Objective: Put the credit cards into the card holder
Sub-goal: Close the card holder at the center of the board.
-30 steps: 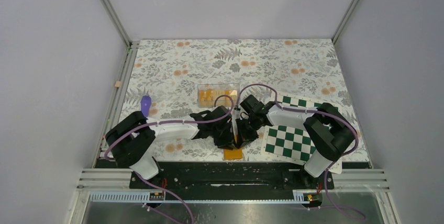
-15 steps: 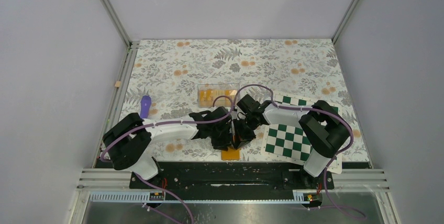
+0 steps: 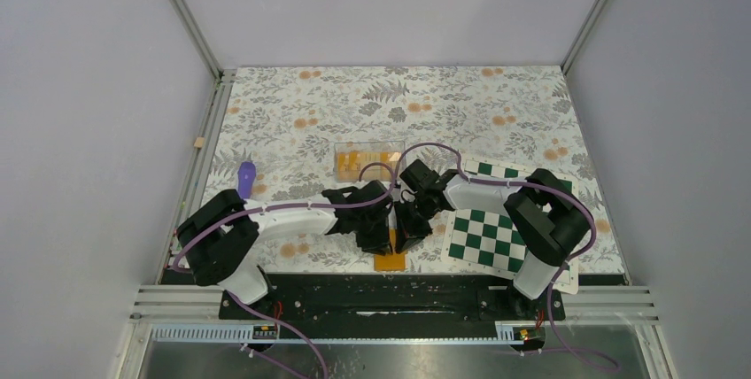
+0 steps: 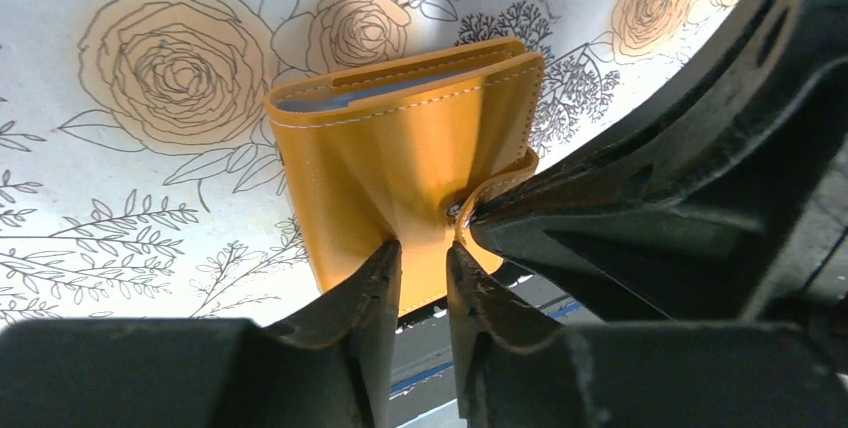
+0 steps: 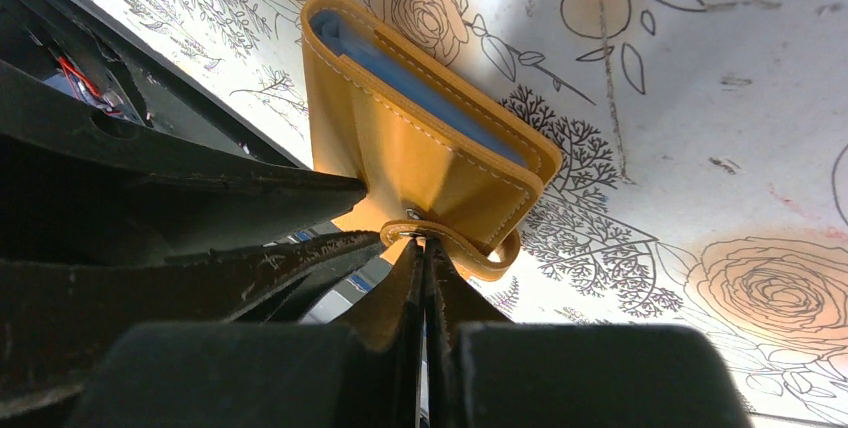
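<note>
Two grippers, top view: your left gripper (image 3: 376, 235) and right gripper (image 3: 409, 233) meet over the small orange folding wallet (image 3: 390, 261) at the near edge of the flower-patterned table (image 3: 531, 113). Thin orange-yellow cards (image 3: 363, 164) lie in the clear plastic box (image 3: 370, 145) behind.
Left wrist view: you see the jaws nearly closed, with the tips over the wallet's cover.
Right wrist view: the jaws are pressed together with the tips at the wallet's clasp strap (image 5: 490, 263). You cannot tell whether it is pinched.

Left tool (image 4: 423, 256) narrowly open, right tool (image 5: 422, 248) fully closed
</note>
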You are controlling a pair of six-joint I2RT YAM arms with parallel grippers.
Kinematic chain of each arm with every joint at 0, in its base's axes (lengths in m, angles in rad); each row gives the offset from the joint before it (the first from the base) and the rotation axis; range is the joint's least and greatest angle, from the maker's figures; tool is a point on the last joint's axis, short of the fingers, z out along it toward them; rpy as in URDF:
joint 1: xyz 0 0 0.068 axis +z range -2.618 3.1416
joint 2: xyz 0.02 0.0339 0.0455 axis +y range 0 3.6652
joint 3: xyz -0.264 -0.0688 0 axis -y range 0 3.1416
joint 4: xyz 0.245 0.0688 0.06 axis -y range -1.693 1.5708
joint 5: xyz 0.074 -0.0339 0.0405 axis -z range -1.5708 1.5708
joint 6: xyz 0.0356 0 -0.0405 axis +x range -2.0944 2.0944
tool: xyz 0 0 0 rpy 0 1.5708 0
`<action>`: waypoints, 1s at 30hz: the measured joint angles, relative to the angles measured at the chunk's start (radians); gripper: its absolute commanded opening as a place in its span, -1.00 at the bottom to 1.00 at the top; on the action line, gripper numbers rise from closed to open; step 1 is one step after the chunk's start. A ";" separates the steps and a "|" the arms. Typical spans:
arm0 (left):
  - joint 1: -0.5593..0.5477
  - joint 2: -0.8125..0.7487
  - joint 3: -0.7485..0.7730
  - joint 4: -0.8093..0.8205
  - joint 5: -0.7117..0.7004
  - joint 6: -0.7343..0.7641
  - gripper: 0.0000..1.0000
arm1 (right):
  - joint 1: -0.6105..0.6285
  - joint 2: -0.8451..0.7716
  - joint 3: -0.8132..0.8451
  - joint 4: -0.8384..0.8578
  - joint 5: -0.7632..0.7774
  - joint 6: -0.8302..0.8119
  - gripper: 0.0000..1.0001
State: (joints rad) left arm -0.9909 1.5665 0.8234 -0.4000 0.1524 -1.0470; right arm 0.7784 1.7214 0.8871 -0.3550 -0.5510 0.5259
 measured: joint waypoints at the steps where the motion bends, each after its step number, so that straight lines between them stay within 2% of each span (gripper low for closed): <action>1: 0.000 0.000 0.000 0.003 0.003 0.000 -0.40 | 0.000 0.000 0.000 0.000 0.000 0.000 -1.00; 5: 0.004 -0.008 -0.011 0.028 0.019 -0.001 -0.34 | 0.000 0.002 0.001 -0.004 -0.001 0.003 -1.00; 11: 0.018 -0.033 -0.051 0.080 0.031 -0.018 -0.39 | 0.000 0.018 0.021 -0.030 0.001 0.014 -1.00; 30: 0.064 0.053 -0.003 0.021 0.113 -0.029 -0.47 | 0.032 0.063 0.095 -0.130 0.054 0.060 -1.00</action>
State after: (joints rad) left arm -0.9272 1.6196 0.8207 -0.3794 0.2657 -1.0763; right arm 0.8101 1.7844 0.9821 -0.4854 -0.4969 0.5858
